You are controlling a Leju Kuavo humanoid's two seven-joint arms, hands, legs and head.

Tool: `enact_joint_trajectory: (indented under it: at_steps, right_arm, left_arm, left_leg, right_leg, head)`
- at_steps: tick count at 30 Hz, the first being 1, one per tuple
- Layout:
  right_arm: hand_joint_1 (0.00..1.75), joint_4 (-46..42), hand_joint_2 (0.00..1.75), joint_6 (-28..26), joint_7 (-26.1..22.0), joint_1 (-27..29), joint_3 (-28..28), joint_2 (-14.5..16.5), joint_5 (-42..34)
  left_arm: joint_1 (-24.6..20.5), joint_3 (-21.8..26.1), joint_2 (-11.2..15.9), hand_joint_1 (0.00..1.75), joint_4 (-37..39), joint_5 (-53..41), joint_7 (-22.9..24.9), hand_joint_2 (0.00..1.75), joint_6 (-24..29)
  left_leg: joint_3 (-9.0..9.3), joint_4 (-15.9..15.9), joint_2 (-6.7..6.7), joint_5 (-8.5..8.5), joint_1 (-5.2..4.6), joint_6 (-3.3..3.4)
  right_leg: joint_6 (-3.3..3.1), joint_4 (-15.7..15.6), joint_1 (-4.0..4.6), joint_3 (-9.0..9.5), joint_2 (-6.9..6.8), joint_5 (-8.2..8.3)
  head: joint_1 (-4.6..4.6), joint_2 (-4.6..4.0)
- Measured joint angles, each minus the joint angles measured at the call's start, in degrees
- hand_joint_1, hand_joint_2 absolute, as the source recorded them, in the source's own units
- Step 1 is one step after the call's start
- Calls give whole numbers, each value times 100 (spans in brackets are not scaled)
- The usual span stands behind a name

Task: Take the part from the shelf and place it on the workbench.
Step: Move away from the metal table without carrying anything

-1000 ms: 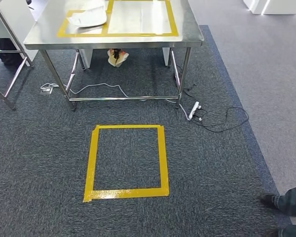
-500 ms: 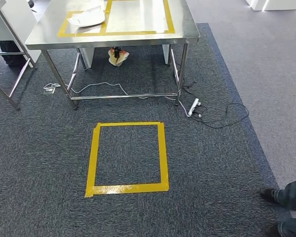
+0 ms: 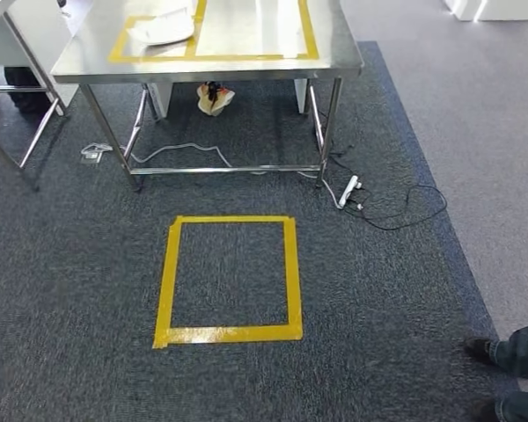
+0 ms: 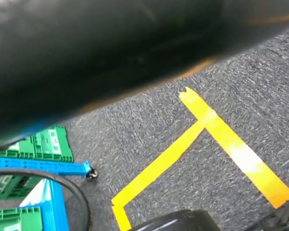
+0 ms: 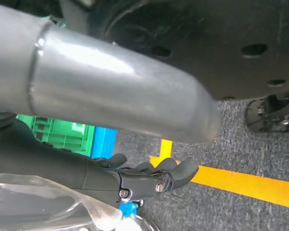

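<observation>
The steel workbench [image 3: 208, 70] stands ahead in the head view, with yellow-taped rectangles on its top. A white flat part [image 3: 160, 31] lies in the left taped rectangle. In the right wrist view my right hand [image 5: 150, 178] stretches its dark fingers over the carpet and holds nothing; clear plastic lies beside the forearm.
A yellow tape square [image 3: 228, 332] marks the carpet before the bench. A power strip [image 3: 348, 191] and cables lie by the bench's right leg. A person's shoes [image 3: 480, 350] stand at the right. Green crates [image 4: 45, 144] and a blue cart [image 4: 56, 166] sit on the floor.
The whole head view has shifted a little as the camera moved; bench and tape square sit slightly further right in the picture. Nothing on the bench or floor has moved.
</observation>
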Motion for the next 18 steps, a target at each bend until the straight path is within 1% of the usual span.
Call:
enact_joint_trajectory:
  at_steps: [1,2,3,4,5,6,7,8,9,10,11,12,13,14,15,16,17,18]
  right_arm:
    - [0,-14,0,-16,23,-4,1,-10,4]
    - [0,-27,0,-30,41,-7,1,-25,7]
    - [0,-43,0,-48,60,-7,1,-41,10]
    - [0,-57,0,-62,75,-4,1,-54,11]
    - [0,-74,0,-79,91,1,2,-69,14]
    - [0,-93,0,-96,105,5,2,-80,19]
    - [0,-114,0,-112,116,5,3,-87,25]
    - [0,-132,0,-127,124,5,3,-95,31]
    - [0,-149,0,-139,130,6,3,-98,38]
    - [0,-162,0,-147,133,6,4,-101,42]
    - [0,-172,0,-151,137,9,4,-104,45]
    - [0,-181,0,-152,140,12,5,-105,48]
    - [0,-190,0,-152,143,13,5,-107,50]
    - [0,-196,0,-152,145,17,5,-108,51]
    - [0,-202,0,-152,145,23,5,-108,52]
    - [0,-205,0,-152,145,31,5,-109,53]
    - [0,-208,0,-152,145,39,5,-110,53]
    - [0,-211,0,-153,146,46,5,-111,53]
  left_arm:
    - [2,-3,-1,0,1,-8,2,0,-9]
    - [6,-6,-1,0,4,-15,4,0,-15]
    - [10,-9,-2,0,8,-22,8,0,-20]
    - [13,-11,-1,0,13,-25,12,0,-22]
    - [12,-13,-1,0,16,-28,19,0,-25]
    - [9,-15,-2,0,17,-31,27,0,-29]
    - [4,-18,1,0,17,-32,37,0,-31]
    - [0,-20,4,0,17,-33,50,0,-32]
    - [-3,-22,7,0,17,-34,65,0,-32]
    - [-2,-24,11,0,17,-34,79,0,-32]
    - [3,-25,14,0,19,-35,90,0,-32]
    - [11,-25,16,0,22,-35,97,0,-32]
    - [19,-25,19,0,25,-35,101,0,-32]
    - [23,-25,21,0,28,-35,103,0,-33]
    - [21,-25,21,0,29,-35,104,0,-33]
    - [16,-25,21,0,29,-35,104,0,-34]
    - [12,-26,21,0,30,-35,104,0,-34]
    - [13,-26,21,0,30,-35,104,0,-34]
  left_leg:
    - [-17,-7,-21,11,6,1]
    - [-39,-2,-44,19,13,-6]
    - [-57,5,-75,27,22,-21]
    - [-76,19,-119,35,38,-43]
    - [-98,45,-175,39,62,-74]
    - [-127,91,-239,35,90,-117]
    - [-168,152,-302,22,109,-172]
    - [-215,222,-360,6,119,-229]
    - [-257,275,-408,-3,121,-280]
    - [-289,301,-450,1,121,-325]
    - [-309,308,-496,16,129,-361]
    - [-322,318,-507,24,141,-388]
    - [-359,388,-442,-23,144,-403]
    - [-436,563,-343,-143,140,-408]
    - [-562,859,-219,-331,130,-402]
    - [-729,1256,-116,-561,116,-391]
    - [-892,1661,-81,-763,107,-380]
    - [-999,1961,-69,-882,98,-362]
  right_leg:
    - [43,369,-22,-171,9,-199]
    - [84,748,-50,-343,13,-362]
    - [124,1002,-80,-454,13,-430]
    - [163,1052,-109,-468,13,-387]
    - [202,872,-142,-367,23,-241]
    - [247,505,-182,-169,79,-42]
    - [290,131,-209,27,210,77]
    - [275,-160,-230,174,316,152]
    - [234,-308,-235,247,401,158]
    - [166,-317,-219,246,425,116]
    - [77,-289,-210,245,359,125]
    - [22,-268,-200,234,294,131]
    - [-30,-258,-190,242,224,144]
    - [-77,-255,-180,248,150,159]
    - [-116,-257,-164,236,71,174]
    - [-141,-255,-138,236,-11,182]
    - [-157,-253,-113,219,-96,186]
    - [-167,-251,-87,206,-183,187]
  head:
    - [8,-1]
    - [11,0]
    - [11,0]
    - [11,-1]
    - [11,0]
    - [13,0]
    - [24,0]
    - [34,1]
    - [41,1]
    - [46,1]
    - [43,1]
    - [36,1]
    - [27,0]
    - [8,0]
    - [-14,0]
    - [-31,0]
    - [-41,1]
    - [-42,1]
